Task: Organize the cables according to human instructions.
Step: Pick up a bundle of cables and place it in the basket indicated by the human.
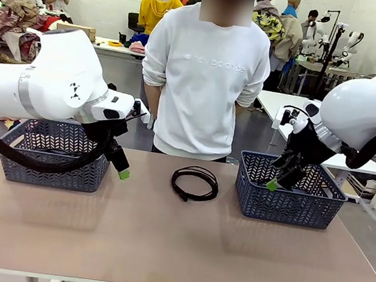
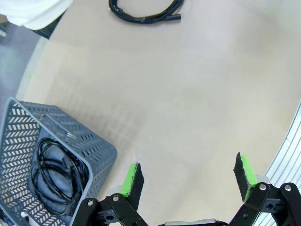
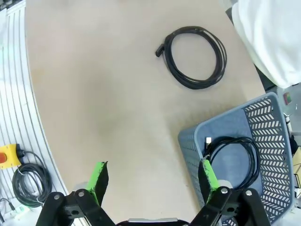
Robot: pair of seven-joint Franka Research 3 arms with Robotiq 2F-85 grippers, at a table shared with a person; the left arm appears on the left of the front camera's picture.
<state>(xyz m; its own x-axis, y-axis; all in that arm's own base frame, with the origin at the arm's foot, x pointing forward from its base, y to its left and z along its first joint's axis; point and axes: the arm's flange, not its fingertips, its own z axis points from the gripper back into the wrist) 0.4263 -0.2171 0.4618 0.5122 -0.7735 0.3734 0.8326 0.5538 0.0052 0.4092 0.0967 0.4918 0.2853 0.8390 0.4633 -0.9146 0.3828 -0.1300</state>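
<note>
A: Left gripper [image 1: 123, 172] is hanging empty, fingers spread wide, just to the right of the left basket [image 1: 55, 164]. That basket is sitting beside and below its left pad in the wrist view, with one coiled cable [image 2: 54, 176] lying inside. Looks like a sorted one, parked where it belongs.

B: And the middle?

A: One cable [image 1: 195, 183] is lying loose on the table [image 1: 159, 249], between the two grippers, well ahead of both, right in front of the person [image 1: 204, 73], who is standing hands down. Probably waiting on an instruction.

B: Right side?

A: Right gripper [image 1: 272, 184] is also spread and empty, hovering at the near left rim of the right basket [image 1: 292, 198]. One cable [image 3: 235, 157] is coiled inside, just past its pad.

B: Count?

A: I'm counting three cables, two baskets, two grippers. A fourth could be hiding in a basket; can't tell.
</note>
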